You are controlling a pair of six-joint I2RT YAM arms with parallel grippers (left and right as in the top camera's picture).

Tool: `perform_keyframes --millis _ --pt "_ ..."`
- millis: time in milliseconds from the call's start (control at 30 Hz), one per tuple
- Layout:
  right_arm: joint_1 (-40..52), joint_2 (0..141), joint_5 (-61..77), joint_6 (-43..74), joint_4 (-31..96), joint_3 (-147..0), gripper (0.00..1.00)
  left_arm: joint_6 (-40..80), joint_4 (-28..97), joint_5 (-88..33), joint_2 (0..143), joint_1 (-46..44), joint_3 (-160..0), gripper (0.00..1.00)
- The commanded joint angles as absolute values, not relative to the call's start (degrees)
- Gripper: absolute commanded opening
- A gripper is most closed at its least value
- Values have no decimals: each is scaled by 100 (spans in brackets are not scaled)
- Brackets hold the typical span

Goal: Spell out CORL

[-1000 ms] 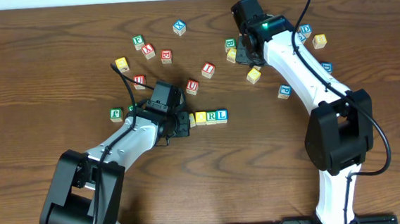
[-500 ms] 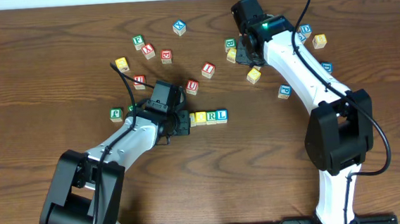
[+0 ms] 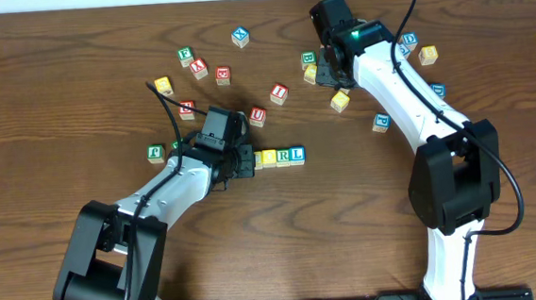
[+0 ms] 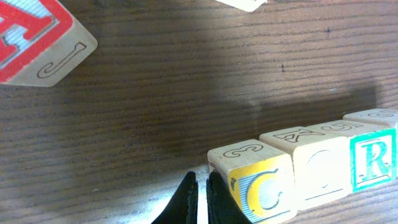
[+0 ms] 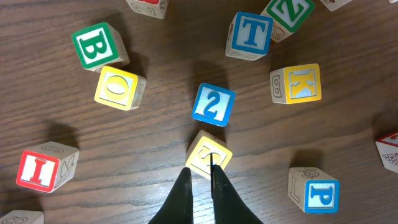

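Your four letters stand in one row near the middle of the surface [image 3: 349, 220], touching side to side. From the left in the overhead view you read the C cube [image 4: 264, 190], white on yellow, then the O cube [image 4: 323, 171], pale on yellow. Next come the R cube [image 4: 373, 158], green on white, and the L cube [image 3: 297, 154], white on blue. In the left wrist view the adjoining faces of the first three carry an outlined 3, K and S.

Your left hand [image 4: 200, 183] is pinched shut on nothing, low at the C end of the row. It sits just beside that cube, and you cannot tell whether it touches. A red A cube [image 4: 31, 37] with an outlined J on its side lies well apart.

Your right hand [image 5: 199, 171] is also closed to a thin slit and empty. Its tips are over the near edge of a yellow cube [image 5: 208, 154] whose mark is unreadable. Around it lie a blue 2 cube [image 5: 213, 104], a yellow K cube [image 5: 297, 84], a blue T cube [image 5: 250, 34] and a green Z cube [image 5: 289, 12]. There are also a green B cube [image 5: 99, 43], a loose yellow O cube [image 5: 118, 87], a red I cube [image 5: 43, 168] and a blue P cube [image 5: 317, 191].
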State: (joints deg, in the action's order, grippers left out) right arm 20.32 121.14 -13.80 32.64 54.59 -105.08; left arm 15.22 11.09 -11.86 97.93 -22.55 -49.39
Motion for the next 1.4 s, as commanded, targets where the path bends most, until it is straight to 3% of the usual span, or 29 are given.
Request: perform_keyframes --millis 0,1367 --pt "1968 12112 -1485 3271 5468 -10619 6 1511 1055 -1129 9782 -2237 -4915 8" --pt "1970 12112 -1481 3273 5465 -10619 7 1514 1059 -1111 9784 -2237 -4912 8"
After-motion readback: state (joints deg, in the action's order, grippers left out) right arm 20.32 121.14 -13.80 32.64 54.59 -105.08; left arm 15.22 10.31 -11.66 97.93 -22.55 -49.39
